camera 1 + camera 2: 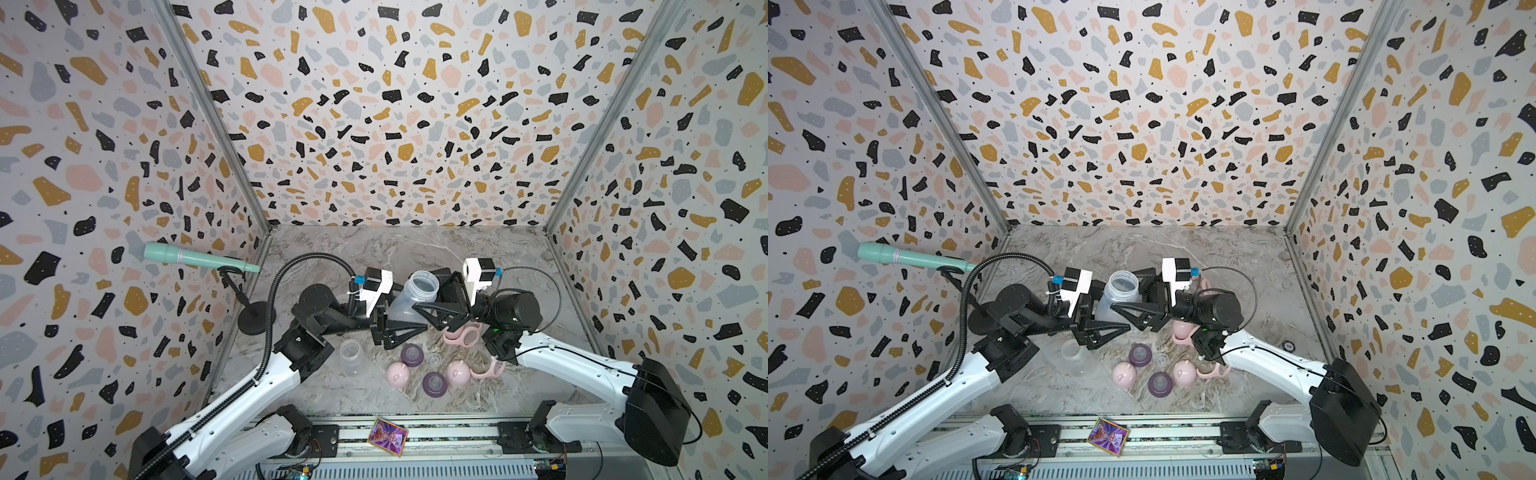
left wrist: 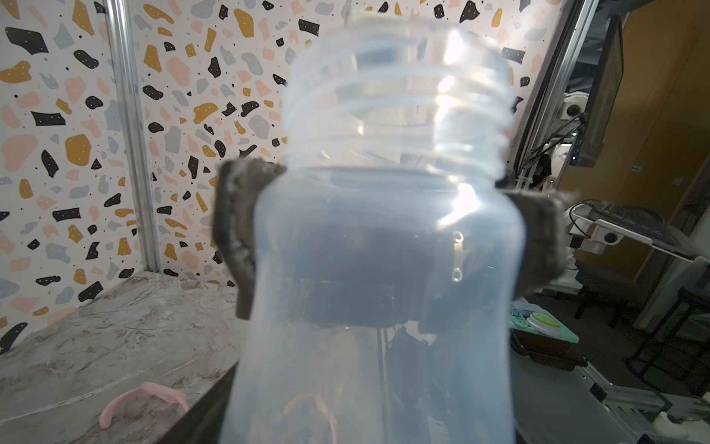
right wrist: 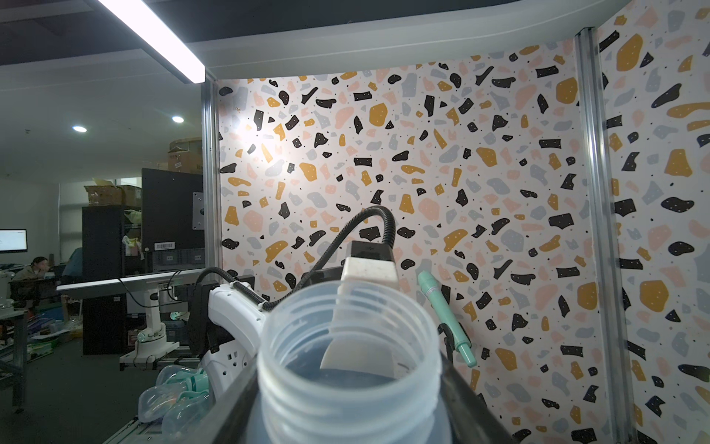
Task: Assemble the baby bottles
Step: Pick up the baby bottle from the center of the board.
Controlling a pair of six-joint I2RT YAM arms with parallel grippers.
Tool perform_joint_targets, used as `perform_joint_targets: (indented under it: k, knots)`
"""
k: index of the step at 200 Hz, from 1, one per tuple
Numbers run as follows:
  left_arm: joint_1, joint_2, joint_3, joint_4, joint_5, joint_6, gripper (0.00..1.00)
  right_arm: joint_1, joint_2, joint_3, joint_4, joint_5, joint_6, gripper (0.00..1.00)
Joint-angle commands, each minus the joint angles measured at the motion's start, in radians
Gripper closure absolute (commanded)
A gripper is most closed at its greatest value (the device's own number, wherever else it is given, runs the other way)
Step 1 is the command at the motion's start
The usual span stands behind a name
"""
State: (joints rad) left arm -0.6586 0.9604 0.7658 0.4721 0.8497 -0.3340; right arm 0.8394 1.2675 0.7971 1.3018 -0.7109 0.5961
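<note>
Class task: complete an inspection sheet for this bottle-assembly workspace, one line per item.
Surface: grey marble tabletop.
Job's things: raised clear bottle; second bottle standing; two purple teat rings, two pink dome caps, two pink handled collars loose.
Clutter: colourful card on the front rail.
Grippers: right gripper shut on the raised bottle; left gripper at its base, grip unclear.
Cables: corrugated conduit along left arm; thin cable looping by right wrist.
Surroundings: terrazzo walls; mint microphone on stand.
</note>
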Motion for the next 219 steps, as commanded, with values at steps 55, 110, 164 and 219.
perform_joint_targets:
  k: [55,110,164,219]
  knots:
    - [-0.015,-0.006,0.01,0.119,-0.026,-0.042,0.07,0.023,0.032,0.006,0.134,-0.03,0.056,0.98]
    - [-0.016,-0.014,-0.005,-0.018,-0.099,0.062,0.22,0.024,0.03,0.021,0.109,-0.038,0.061,0.98]
    - [-0.016,0.025,0.04,-0.173,-0.191,0.154,0.5,0.024,0.011,0.017,0.055,-0.027,0.043,0.96]
    - [-0.016,-0.001,0.027,-0.209,-0.288,0.177,0.74,0.003,-0.114,0.002,-0.26,0.001,-0.103,0.78]
